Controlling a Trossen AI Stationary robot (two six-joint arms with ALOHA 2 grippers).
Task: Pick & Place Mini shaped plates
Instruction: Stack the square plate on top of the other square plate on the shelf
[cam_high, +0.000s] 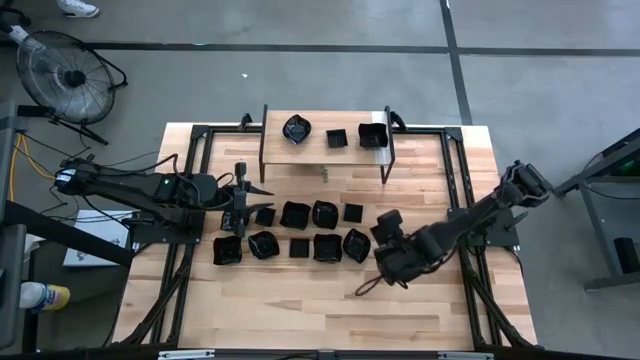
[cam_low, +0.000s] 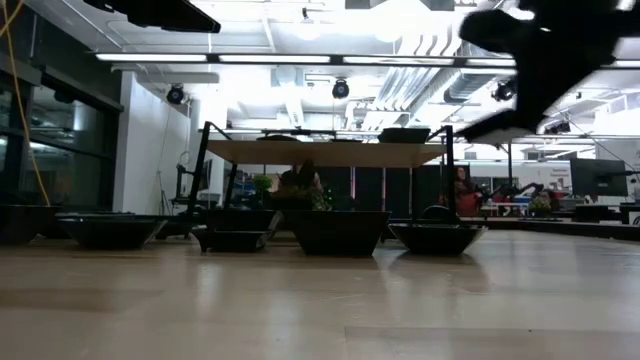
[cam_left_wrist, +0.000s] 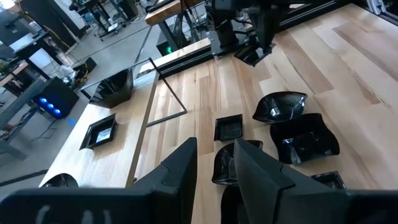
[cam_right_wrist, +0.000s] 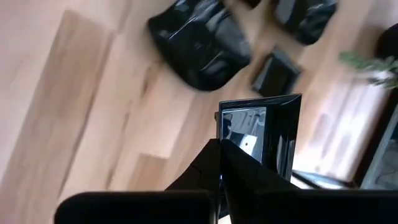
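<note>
Several small glossy black mini shaped plates (cam_high: 300, 232) lie in two rows on the wooden table (cam_high: 450, 320). Three more rest on a low wooden shelf (cam_high: 320, 148) at the far side. My right gripper (cam_high: 387, 238) hangs above the right end of the rows, shut on a square plate (cam_right_wrist: 268, 130), which also shows in the high view (cam_high: 388, 220). My left gripper (cam_left_wrist: 214, 168) hovers open over the left end of the rows, with nothing between its fingers. My right gripper pinches the square plate's rim wall (cam_right_wrist: 239, 132) between its two fingers at one side. The fingers slant steeply down from above. The plate is lifted clear of the table and tilted, its hollow toward the wrist camera.
A metal frame (cam_high: 200, 135) runs around the work area. In the low view, plates (cam_low: 338, 230) stand in a line in front of the shelf (cam_low: 325, 152). Bare wood lies toward the near edge and the right side of the table. A fan (cam_high: 65, 75) stands on the floor.
</note>
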